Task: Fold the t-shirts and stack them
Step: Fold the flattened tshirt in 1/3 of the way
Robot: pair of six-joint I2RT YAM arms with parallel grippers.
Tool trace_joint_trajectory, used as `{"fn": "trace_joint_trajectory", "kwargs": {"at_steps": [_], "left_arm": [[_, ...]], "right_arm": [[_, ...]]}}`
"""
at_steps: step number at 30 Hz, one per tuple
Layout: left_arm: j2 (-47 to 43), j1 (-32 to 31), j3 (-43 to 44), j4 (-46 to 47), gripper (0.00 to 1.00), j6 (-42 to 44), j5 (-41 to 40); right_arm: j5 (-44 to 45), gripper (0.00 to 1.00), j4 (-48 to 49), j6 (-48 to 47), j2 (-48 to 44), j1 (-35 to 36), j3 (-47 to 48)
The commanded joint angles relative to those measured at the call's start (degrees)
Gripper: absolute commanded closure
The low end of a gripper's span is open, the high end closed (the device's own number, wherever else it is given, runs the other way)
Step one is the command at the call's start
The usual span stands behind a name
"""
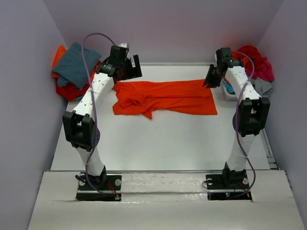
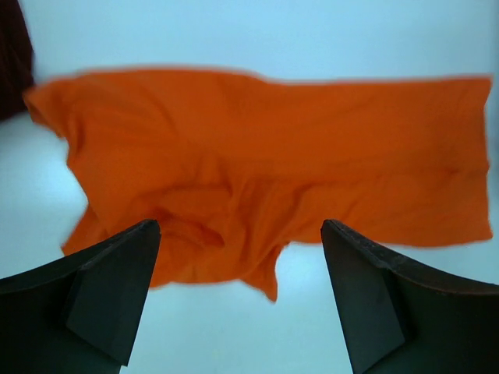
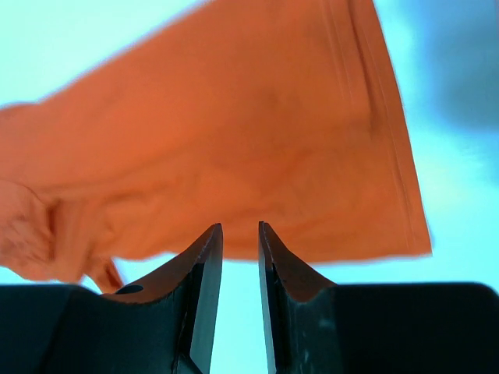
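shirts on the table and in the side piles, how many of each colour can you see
orange: 3, one spread on the table, one in the left pile, one in the right heap
red: 2
teal-grey: 1
grey: 1
turquoise: 1, partly hidden
magenta: 1
total: 9 visible

- The table [image 1: 158, 143] was white and flat, enclosed by pale walls on the left, right and far sides.
- An orange shirt [image 1: 165, 97] lay on the far half of the table, spread lengthwise from left to right. Its left end was bunched and wrinkled; its right end lay flat with a straight hem.
- A pile of shirts [image 1: 73, 69] in teal-grey, orange and red lay at the far left corner.
- A second heap [image 1: 256, 67] in red, orange, magenta and grey lay at the far right corner, in a white bin [image 1: 225, 93] with turquoise cloth in it too.
- Both arm bases [image 1: 98, 187] were bolted at the near edge.
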Motion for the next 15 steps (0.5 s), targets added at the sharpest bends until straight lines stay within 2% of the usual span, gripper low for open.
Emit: {"fn": "trace_joint_trajectory", "kwargs": {"at_steps": [1, 5, 9, 15], "left_arm": [[-4.95, -3.25, -14.42, -6.31, 0.04, -1.4, 0.15], [-10.31, -5.37, -25.75, -5.34, 0.05, -3.42, 0.6], [-13.05, -7.65, -31.74, -3.41, 0.05, -4.13, 2.27], [-11.83, -11.6, -33.35, -1.91, 0.06, -4.75, 3.59]], "right_arm": [[-0.05, 0.69, 1.32, -0.51, -6.29, 0.07, -15.06], [-1.54, 0.69, 4.48, -0.07, -9.9, 0.6, -23.42], [-1.8, 0.69, 5.46, 0.19, -11.31, 0.6, -27.05], [-2.24, 0.69, 5.55, 0.46, -11.75, 1.13, -27.24]]}}
